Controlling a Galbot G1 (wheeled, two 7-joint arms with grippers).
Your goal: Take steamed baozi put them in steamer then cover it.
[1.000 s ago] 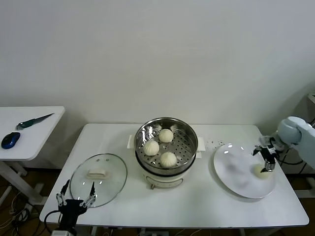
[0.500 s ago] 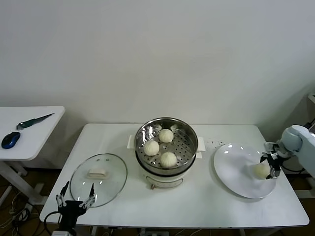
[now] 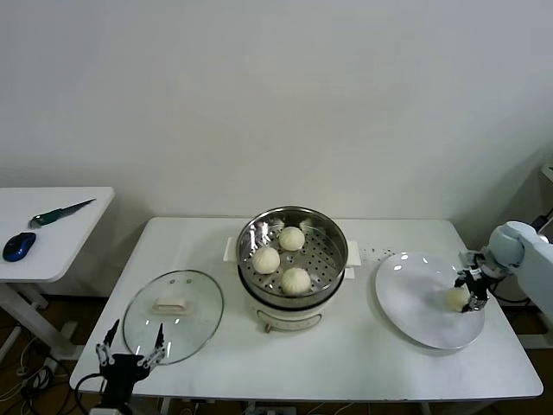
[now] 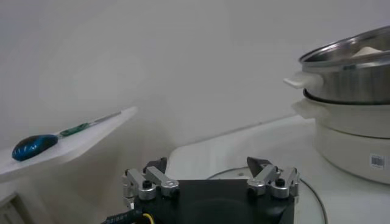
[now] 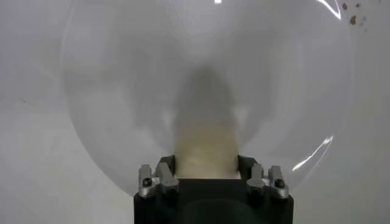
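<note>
The steel steamer (image 3: 333,259) stands mid-table and holds three baozi (image 3: 295,279). Its side also shows in the left wrist view (image 4: 353,85). The fourth baozi (image 3: 455,298) is at the right side of the white plate (image 3: 415,303). My right gripper (image 3: 471,290) is closing on it, low over the plate. In the right wrist view the bun (image 5: 206,143) fills the gap between the fingers (image 5: 166,165). The glass cover (image 3: 173,316) lies flat on the table to the steamer's left. My left gripper (image 3: 130,356) is open and empty at the table's front left corner, just before the cover.
A white side table (image 3: 52,233) at the left carries a blue mouse (image 3: 17,246) and a knife (image 3: 60,212). A few small dark specks lie between the steamer and the plate. The plate sits close to the table's right edge.
My right gripper has shifted a little to the right over the plate and is closing round the baozi. The left arm, cover and steamer have not moved.
</note>
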